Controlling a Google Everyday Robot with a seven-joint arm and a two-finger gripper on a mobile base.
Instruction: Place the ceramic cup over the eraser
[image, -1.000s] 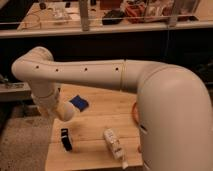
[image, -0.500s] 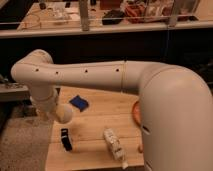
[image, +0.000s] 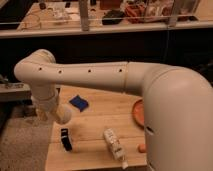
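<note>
The off-white ceramic cup (image: 63, 115) hangs at the end of my arm, above the left part of the wooden table (image: 95, 125). My gripper (image: 56, 113) is shut on it, mostly hidden behind the wrist and the cup. The eraser (image: 66, 139), a small black block, lies on the table just below and slightly in front of the cup, apart from it.
A blue flat pad (image: 78, 103) lies behind the cup. A white printed carton (image: 114, 144) lies right of the eraser. An orange plate (image: 137, 113) and a small orange thing (image: 142, 148) sit at the right, next to my body. The table's left edge is close to the eraser.
The gripper with the cup has moved down and slightly left, closer to the eraser. Nothing on the table has moved.
</note>
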